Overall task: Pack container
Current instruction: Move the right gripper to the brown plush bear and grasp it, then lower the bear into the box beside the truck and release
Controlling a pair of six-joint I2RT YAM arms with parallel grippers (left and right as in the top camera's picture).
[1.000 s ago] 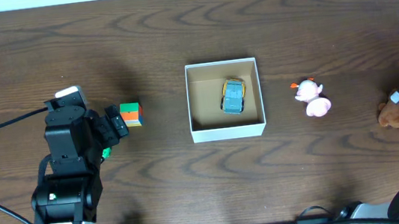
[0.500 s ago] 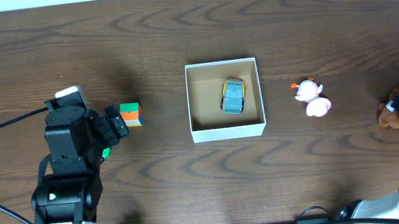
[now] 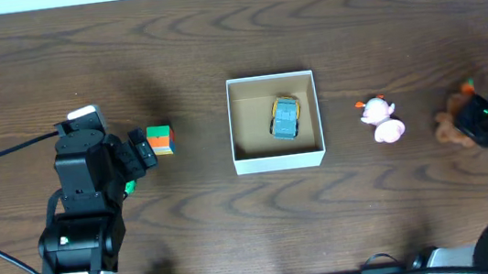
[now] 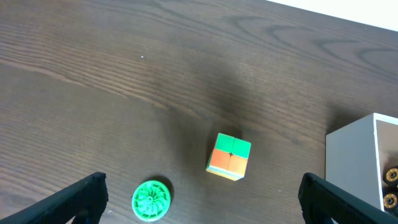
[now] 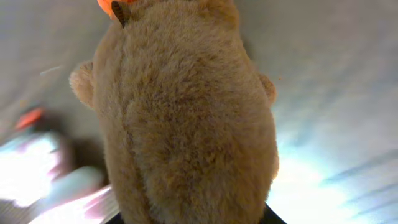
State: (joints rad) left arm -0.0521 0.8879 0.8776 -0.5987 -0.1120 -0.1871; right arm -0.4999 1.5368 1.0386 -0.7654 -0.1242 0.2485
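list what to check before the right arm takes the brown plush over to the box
1. grip: ok, the right pincer has the plush toy, which fills the wrist view.
2. room in the box: ok, only a toy car inside, left part bare.
3. straight path: not ok, the pink toy lies between; go over it.
4. left pincer: ok, open, by the cube, away from the box.
5. lift height: cannot tell.
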